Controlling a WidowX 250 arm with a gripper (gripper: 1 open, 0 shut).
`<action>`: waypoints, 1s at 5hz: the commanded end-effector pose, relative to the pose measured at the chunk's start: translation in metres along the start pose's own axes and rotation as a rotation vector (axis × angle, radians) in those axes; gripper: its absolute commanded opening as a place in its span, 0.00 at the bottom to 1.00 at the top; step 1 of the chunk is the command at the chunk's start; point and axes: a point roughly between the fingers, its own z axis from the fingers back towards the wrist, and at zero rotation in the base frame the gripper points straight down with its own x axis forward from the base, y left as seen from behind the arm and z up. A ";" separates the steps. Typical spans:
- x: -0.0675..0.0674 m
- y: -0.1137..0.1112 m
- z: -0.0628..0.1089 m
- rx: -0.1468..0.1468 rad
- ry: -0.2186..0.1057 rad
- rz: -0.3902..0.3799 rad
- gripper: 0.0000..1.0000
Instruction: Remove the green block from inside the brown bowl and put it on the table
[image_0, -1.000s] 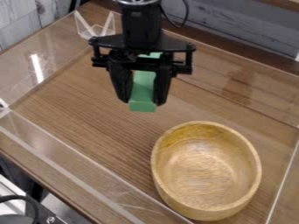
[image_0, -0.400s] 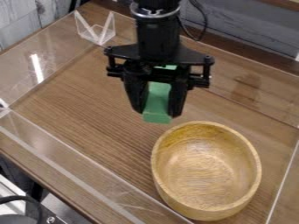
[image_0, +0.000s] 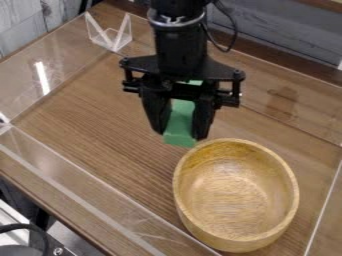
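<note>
Near the top middle of the picture, the black claw (image_0: 182, 118) hangs from the robot arm and points straight down. Its two dark fingers (image_0: 156, 112) are partly open, one on each side of the green block (image_0: 182, 120). They press on the block and hold it up. The block stands on end between them, and its bottom end sticks out just under the fingertips. It is up in the air, above the wood and not touching it.

Just below and to the right of the block sits the brown bowl (image_0: 237, 193). It fills the lower right part of the picture. It is round, light tan, with a thick rim, and you can see its smooth inside with wood lines. The block's bottom end is close to the bowl's far rim in the picture, but it is outside the bowl.

All around lies the table (image_0: 94, 120), brown with thin streaks. Low clear walls (image_0: 54, 170) run along its edges, across the lower left and the upper left. At the upper left, behind the arm, a small clear thing (image_0: 107, 32) stands near the wall; I cannot tell what it is.
</note>
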 end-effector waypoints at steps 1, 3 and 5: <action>0.003 0.001 0.011 -0.028 -0.050 -0.010 0.00; 0.003 0.006 0.013 -0.039 -0.057 -0.022 0.00; 0.003 0.027 0.007 -0.030 -0.058 -0.098 0.00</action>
